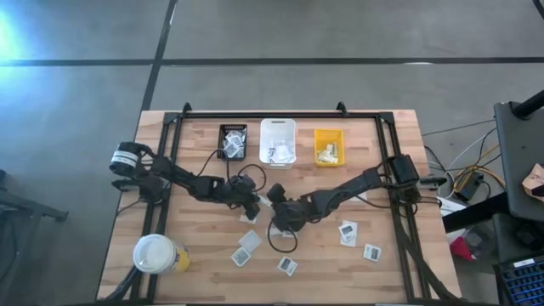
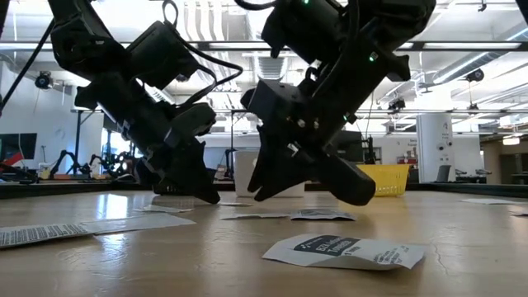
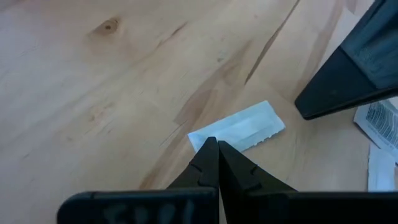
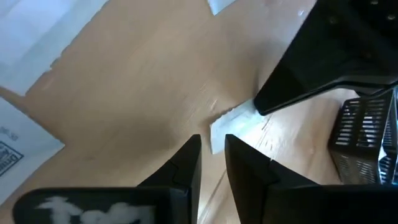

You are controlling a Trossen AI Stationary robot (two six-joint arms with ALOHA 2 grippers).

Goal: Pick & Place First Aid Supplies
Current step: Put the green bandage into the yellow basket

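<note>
Both dark arms reach inward and meet near the middle, bent low. The left pincer point(image 1: 249, 206) points down with its fingers point(image 3: 208, 163) pressed together. The right pincer point(image 1: 279, 223) sits just beside it, its fingers point(image 4: 186, 163) a narrow gap apart.

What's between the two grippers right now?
A small white packet on bare wood; the left gripper fingers touch one end, the right gripper nears the other. Wrist views.

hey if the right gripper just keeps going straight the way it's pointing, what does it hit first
Most likely the small white packet on the table just past the right gripper, whose fingers stand slightly apart. The left gripper's finger rests on the packet's far end; depth is uncertain.
</note>
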